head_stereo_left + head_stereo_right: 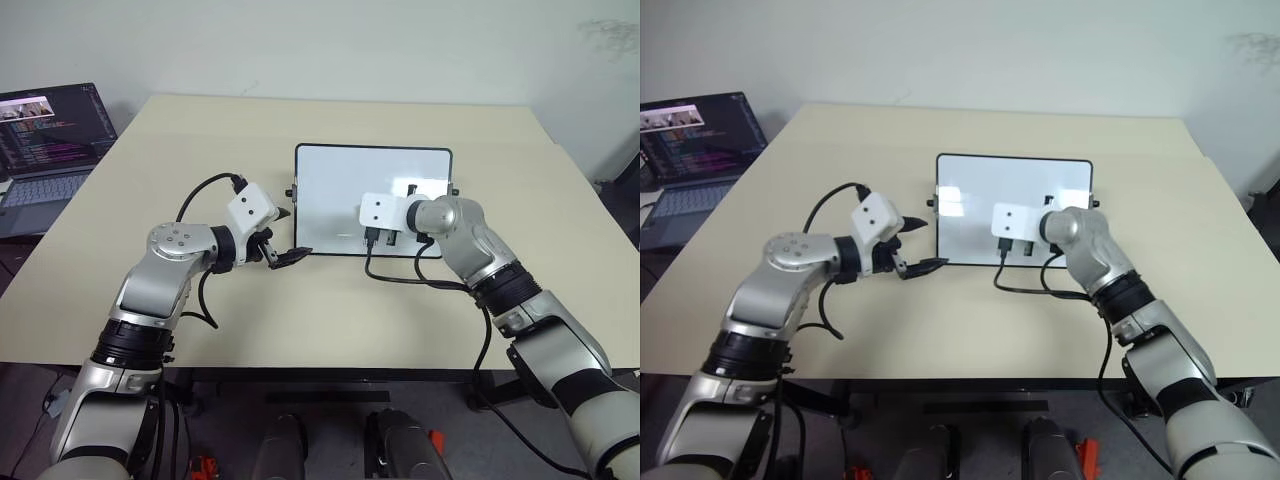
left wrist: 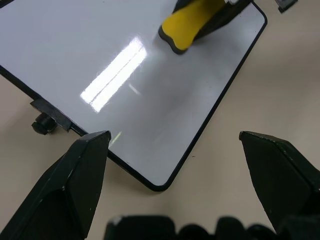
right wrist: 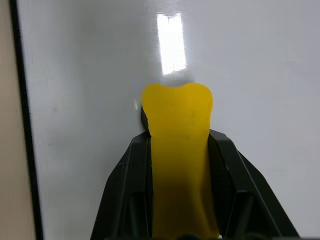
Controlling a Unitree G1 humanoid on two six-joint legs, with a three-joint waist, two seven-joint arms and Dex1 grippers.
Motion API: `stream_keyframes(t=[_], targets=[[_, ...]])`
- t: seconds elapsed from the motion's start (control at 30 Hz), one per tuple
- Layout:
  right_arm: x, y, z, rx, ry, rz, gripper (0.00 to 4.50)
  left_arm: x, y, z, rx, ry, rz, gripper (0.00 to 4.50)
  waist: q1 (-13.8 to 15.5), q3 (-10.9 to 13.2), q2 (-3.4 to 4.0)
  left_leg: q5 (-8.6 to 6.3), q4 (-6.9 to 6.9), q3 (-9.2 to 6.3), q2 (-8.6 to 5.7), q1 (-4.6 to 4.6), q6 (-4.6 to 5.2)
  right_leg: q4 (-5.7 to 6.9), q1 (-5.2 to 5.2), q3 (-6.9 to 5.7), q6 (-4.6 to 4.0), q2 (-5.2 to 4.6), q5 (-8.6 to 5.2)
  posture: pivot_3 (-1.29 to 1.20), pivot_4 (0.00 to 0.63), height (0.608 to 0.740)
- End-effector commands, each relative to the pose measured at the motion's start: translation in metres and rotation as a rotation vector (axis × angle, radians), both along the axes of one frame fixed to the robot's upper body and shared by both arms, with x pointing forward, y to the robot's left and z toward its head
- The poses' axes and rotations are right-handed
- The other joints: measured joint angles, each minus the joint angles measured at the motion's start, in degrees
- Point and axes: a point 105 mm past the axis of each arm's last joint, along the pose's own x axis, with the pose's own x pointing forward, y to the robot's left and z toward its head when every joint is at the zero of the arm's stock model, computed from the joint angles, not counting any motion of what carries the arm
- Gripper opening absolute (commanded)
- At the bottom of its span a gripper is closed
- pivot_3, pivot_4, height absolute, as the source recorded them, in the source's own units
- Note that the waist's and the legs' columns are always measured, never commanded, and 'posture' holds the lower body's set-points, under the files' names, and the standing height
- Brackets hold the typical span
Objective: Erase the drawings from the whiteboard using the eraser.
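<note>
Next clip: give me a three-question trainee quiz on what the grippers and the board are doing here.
1. True or false: the right gripper holds the bright yellow block eraser.
2. The left gripper is: A) open near the board's corner, B) shut on the board's frame, C) holding a marker.
3. Fill in: the eraser's tip meets the glossy white black-framed ____.

Key: 1 true; 2 A; 3 whiteboard.

Beige table (image 1: 300,130), whiteboard (image 1: 340,175) propped up on it
</note>
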Motion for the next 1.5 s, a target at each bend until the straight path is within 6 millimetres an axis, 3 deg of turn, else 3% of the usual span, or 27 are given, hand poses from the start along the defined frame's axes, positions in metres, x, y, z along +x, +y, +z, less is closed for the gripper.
stream_keyframes(t=[0.03,0.2,0.5,0.63,1.03,1.2,1.37,1.5], targets=[[0.008,-0.016,0.024,0.013,-0.079,-0.051,1.1,-0.001,-0.003,0.014,-0.006,-0.052,-0.018,4.5,0.0,0.0,0.0,0.0,-0.01,0.0,0.0,0.0,0.0,0.0,0.0,0.0,0.0,-0.01,0.0,0.0,0.15,0.74],[0.008,-0.017,0.023,0.012,-0.069,-0.052,1.1,0.0,-0.004,0.015,-0.006,-0.053,-0.021,4.5,0.1,0.0,0.0,-0.01,-0.06,0.0,-0.01,-0.01,-0.01,0.0,-0.01,-0.01,0.0,0.0,0.0,0.0,0.15,0.74],[-0.024,-0.004,-0.023,-0.073,0.121,0.076,1.1,0.0,-0.004,0.016,-0.003,-0.055,-0.024,4.5,0.1,0.0,0.0,-0.01,-0.06,-0.01,-0.01,0.0,0.0,0.0,0.0,-0.02,0.0,0.0,0.0,0.0,0.15,0.74],[-0.031,-0.004,-0.035,-0.102,0.159,0.088,1.1,0.0,-0.004,0.016,-0.001,-0.056,-0.025,4.5,0.0,0.0,0.0,-0.01,-0.05,-0.01,-0.01,0.0,0.0,0.01,0.0,-0.02,0.0,0.01,0.0,0.0,0.15,0.74],[0.007,-0.011,0.014,0.011,-0.06,-0.058,1.1,0.0,-0.005,0.016,0.001,-0.061,-0.024,4.5,0.0,0.0,0.0,0.0,0.02,0.0,0.01,0.01,0.0,0.01,0.0,-0.01,-0.01,0.0,0.0,0.0,0.15,0.74],[0.01,-0.011,0.019,0.024,-0.075,-0.064,1.1,0.001,-0.004,0.017,0.003,-0.063,-0.021,4.5,0.0,0.0,0.0,0.0,0.0,0.02,0.0,0.01,0.0,0.0,0.01,0.0,0.0,-0.01,0.0,0.0,0.15,0.74],[0.005,-0.012,0.011,-0.002,-0.031,-0.04,1.1,0.001,-0.005,0.017,0.003,-0.063,-0.024,4.5,0.0,0.0,0.0,0.0,0.0,0.01,0.0,0.01,0.0,0.02,0.0,-0.01,0.0,0.0,0.0,0.0,0.15,0.74],[-0.018,-0.014,-0.024,-0.102,0.122,0.046,1.1,0.001,-0.005,0.017,0.002,-0.063,-0.024,4.5,0.2,0.0,-0.01,0.0,0.01,0.01,0.0,0.0,0.0,-0.02,0.04,-0.01,0.0,0.0,0.0,0.0,0.15,0.74]])
